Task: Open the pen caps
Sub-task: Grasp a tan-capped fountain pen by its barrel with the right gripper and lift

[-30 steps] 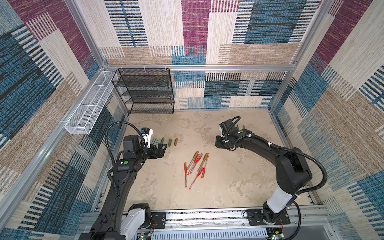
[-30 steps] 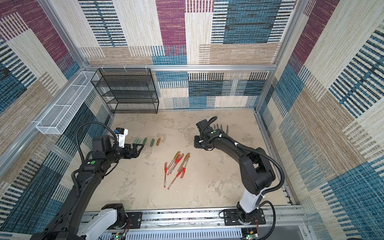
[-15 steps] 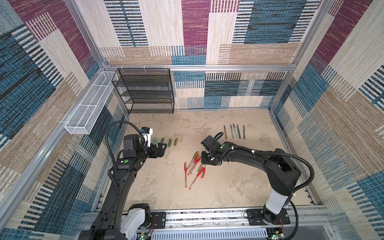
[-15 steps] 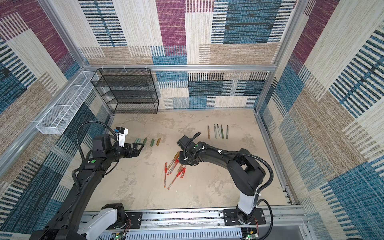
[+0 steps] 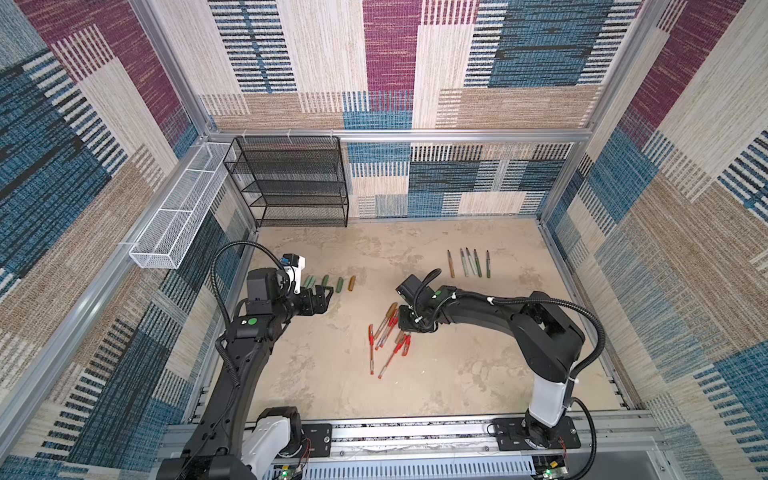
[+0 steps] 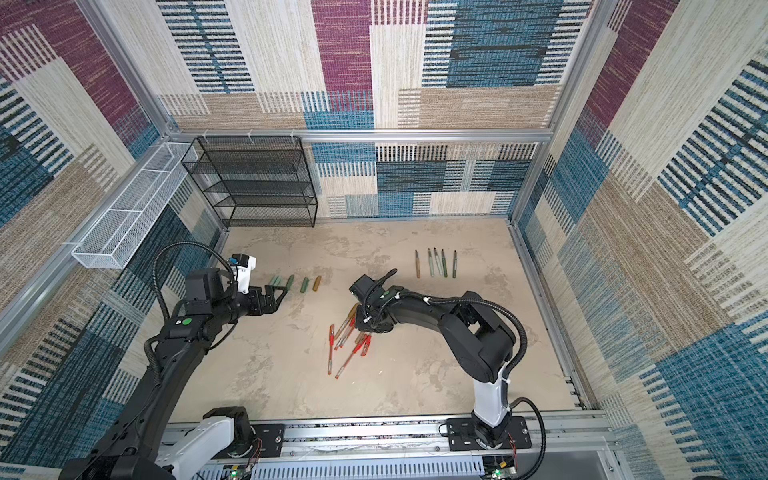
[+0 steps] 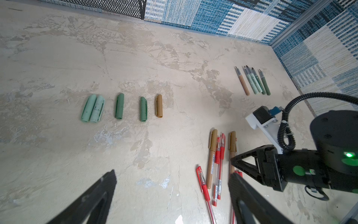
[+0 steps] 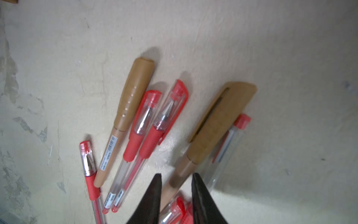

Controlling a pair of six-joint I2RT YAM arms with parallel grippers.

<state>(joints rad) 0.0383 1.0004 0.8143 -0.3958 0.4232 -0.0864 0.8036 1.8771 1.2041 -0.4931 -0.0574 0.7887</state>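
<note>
Arriving from one o'clock, the narrow-jawed right gripper [image 8: 176,175] is straddling a capped gold-brown plastic pen [image 8: 211,133], apparently starting another uncapping.

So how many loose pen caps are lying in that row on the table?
5. Two pale mint caps lie touching at one end of the row. Next come two green caps, spaced apart. One gold-brown cap lies at the other end. None looks hidden.
</note>
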